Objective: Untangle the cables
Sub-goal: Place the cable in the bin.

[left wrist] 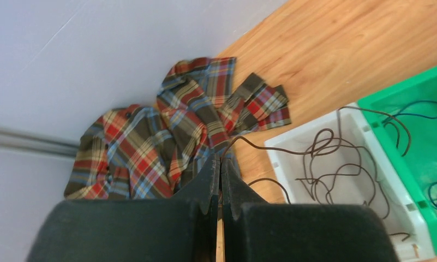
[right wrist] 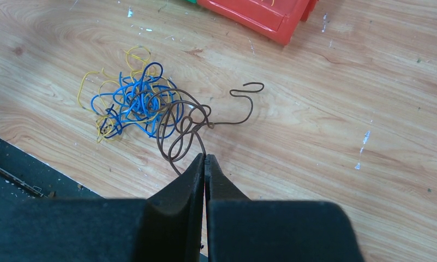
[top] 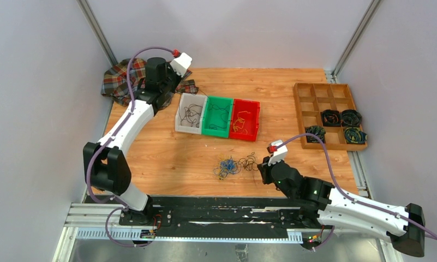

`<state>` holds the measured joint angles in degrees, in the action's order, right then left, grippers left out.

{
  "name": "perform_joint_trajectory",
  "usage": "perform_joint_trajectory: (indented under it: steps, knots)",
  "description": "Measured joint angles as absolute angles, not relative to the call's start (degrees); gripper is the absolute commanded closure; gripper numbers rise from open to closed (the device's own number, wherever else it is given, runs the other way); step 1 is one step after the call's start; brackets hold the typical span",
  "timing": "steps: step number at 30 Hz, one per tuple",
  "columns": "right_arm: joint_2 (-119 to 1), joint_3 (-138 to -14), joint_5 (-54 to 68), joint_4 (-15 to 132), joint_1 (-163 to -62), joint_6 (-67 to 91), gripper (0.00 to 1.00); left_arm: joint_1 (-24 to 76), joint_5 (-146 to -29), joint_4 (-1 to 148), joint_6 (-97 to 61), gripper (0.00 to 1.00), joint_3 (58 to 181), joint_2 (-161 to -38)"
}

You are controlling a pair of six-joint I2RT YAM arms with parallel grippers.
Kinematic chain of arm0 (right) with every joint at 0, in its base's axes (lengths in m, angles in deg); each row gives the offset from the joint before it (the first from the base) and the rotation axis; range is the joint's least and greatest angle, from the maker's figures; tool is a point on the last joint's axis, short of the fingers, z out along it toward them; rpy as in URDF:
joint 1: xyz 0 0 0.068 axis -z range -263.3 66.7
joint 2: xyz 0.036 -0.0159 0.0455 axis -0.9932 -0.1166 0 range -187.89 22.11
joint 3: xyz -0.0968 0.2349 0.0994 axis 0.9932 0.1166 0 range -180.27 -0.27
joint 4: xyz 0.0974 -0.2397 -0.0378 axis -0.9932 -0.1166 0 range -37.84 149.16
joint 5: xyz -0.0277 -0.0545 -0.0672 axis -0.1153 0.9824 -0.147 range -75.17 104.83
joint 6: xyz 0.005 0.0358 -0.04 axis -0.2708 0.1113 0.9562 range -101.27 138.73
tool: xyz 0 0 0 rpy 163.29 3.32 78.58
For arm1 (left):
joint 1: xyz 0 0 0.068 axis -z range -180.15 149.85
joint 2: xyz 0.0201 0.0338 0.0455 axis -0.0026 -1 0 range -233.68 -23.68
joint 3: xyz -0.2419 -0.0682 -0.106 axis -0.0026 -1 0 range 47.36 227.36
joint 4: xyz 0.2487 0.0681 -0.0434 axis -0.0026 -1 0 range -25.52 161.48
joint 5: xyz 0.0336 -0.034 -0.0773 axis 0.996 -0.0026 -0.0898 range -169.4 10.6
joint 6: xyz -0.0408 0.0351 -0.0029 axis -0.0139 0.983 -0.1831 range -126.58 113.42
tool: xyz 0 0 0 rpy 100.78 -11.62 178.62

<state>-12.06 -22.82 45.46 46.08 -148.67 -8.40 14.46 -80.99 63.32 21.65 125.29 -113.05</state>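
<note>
The cables (right wrist: 134, 101) lie on the wooden table as a small clump of blue and yellow loops, with a brown cable (right wrist: 175, 125) looping out of its right side. My right gripper (right wrist: 205, 158) is just right of the clump, shut on an end of that brown cable. In the top view the clump (top: 229, 165) sits left of the right arm's fingers. My left gripper (left wrist: 221, 161) hangs by the white bin's (left wrist: 284, 146) far left corner, shut on a brown cable (left wrist: 259, 146) that trails into the bin, where more brown loops lie.
White (top: 178, 117), green (top: 208, 117) and red (top: 257, 123) bins stand in a row at mid table, each holding wires. A wooden compartment tray (top: 314, 93) with dark coiled bundles is at the right. A plaid cloth (top: 115, 82) lies in the far left corner.
</note>
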Motion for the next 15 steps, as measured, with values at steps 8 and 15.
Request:
perform_joint_trajectory:
  steps: [8, 15]
  knots:
    - [-13.68, -22.82, 45.27, 46.08, -148.67, -8.43, 0.99, 10.33, -81.84, 64.41, 13.97, 1.0, 125.31, -113.16]
    - [-14.03, -22.82, 44.9, 46.1, -148.67, -8.4, 1.0, 7.9, -89.84, 67.8, 5.25, 1.0, 124.65, -109.13]
